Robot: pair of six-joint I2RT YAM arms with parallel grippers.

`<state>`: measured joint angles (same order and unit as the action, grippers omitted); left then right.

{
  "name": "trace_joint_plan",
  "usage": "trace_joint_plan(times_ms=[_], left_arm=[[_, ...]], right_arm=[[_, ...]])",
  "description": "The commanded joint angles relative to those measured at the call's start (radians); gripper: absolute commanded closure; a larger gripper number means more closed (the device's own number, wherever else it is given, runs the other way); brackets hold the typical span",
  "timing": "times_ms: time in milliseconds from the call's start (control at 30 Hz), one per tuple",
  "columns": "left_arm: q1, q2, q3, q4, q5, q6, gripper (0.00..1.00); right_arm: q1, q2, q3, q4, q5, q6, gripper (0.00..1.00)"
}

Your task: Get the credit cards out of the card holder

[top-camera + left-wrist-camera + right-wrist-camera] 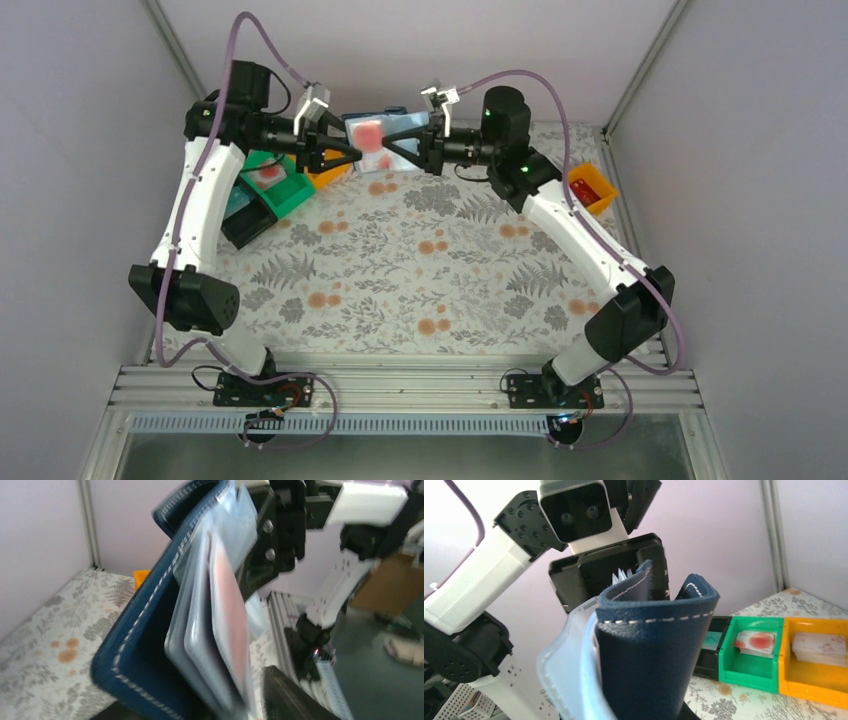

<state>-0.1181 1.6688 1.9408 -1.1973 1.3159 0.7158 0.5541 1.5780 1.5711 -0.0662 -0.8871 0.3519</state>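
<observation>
card holder [405, 128] is off the table, up in the air to the right of the green bin [280, 190], spanning the gap between both grippers. right gripper [425, 150] is clenched on the holder edge facing away from the green bin; in the left wrist view its black body sits right behind the leather. left gripper [352, 150] is at the edge on the green-bin side. One dark finger [285, 700] is just beside the card edges, but I can't tell if it's pinching or loose.

credit cards [227, 615] sit in the inner sleeves, fanned in the open fold.

Writing: card faces too blurred to read. The front one is pale with a pink-red blotch.

Holder look: dark navy outside, white contrast stitching along the rim, lighter blue lining, clear sleeves. In the right wrist view it stands roughly upright, curled into a bend.

Green bin holds a loose card [754, 642], pale with red spots. orange bin [819, 655] touches the green bin's right side and holds a pale stack.
</observation>
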Motion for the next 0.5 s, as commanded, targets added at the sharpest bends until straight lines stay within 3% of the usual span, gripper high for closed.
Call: trace_joint_plan(times_ms=[0, 100, 167, 267, 467], left_arm=[[0.000, -0.052, -0.017, 0.030, 0.047, 0.002, 0.67], [0.000, -0.064, -0.006, -0.057, 0.080, 0.118, 0.77], [0.000, -0.062, 0.021, -0.150, 0.096, 0.241, 0.77], [0.001, -0.071, 0.012, -0.158, 0.072, 0.261, 0.72], [0.001, -0.074, 0.025, -0.160, 0.028, 0.267, 0.72]], right_arm=[[0.018, -0.064, 0.009, 0.070, -0.070, -0.050, 0.96], [0.017, -0.082, 0.001, 0.069, -0.100, -0.069, 0.96], [0.017, -0.090, 0.003, 0.058, -0.107, -0.080, 0.96], [0.018, -0.086, 0.015, 0.042, -0.117, -0.091, 0.96], [0.017, -0.082, 0.027, 0.024, -0.134, -0.106, 0.96]])
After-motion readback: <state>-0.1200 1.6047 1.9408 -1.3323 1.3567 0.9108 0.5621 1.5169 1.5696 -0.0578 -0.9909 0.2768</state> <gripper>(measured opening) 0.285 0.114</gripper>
